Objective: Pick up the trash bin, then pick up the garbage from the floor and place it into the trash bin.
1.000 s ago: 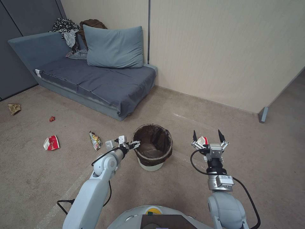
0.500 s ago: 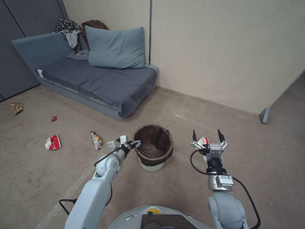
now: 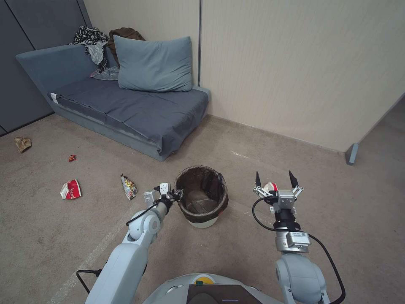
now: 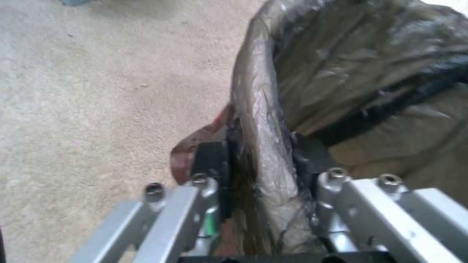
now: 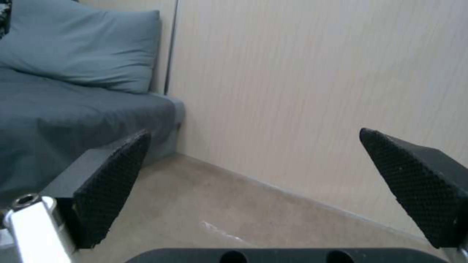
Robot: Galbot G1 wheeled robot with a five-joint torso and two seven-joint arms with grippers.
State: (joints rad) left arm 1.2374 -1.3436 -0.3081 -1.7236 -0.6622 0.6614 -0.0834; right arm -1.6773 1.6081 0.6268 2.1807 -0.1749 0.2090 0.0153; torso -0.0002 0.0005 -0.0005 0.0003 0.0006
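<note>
The trash bin [image 3: 201,198], white with a dark brown liner, stands on the carpet just ahead of me. My left gripper [image 3: 174,195] is shut on its near-left rim. In the left wrist view one finger is outside and one inside the liner-covered rim [image 4: 263,120] of the bin, clamped by the left gripper [image 4: 261,153]. My right gripper [image 3: 274,179] hovers open to the bin's right, with a red-and-white carton [image 3: 268,186] on the floor just beyond it. More garbage lies to the left: a yellow snack wrapper [image 3: 128,187], a red-and-white carton [image 3: 70,189], a small red scrap [image 3: 72,158] and a tan paper bag [image 3: 22,144]. The right gripper [image 5: 263,175] holds nothing.
A grey sofa bed [image 3: 126,109] with a pillow [image 3: 154,63] and piled clothes [image 3: 95,40] stands against the beige wall [image 3: 295,63] at the back left. Open carpet [image 3: 50,236] spreads around the bin. A wall end [image 3: 351,153] juts out at the right.
My left gripper has closed onto the bin's rim, and the bin has shifted and tipped slightly toward it. The head view has drifted a little. The right arm has held still.
</note>
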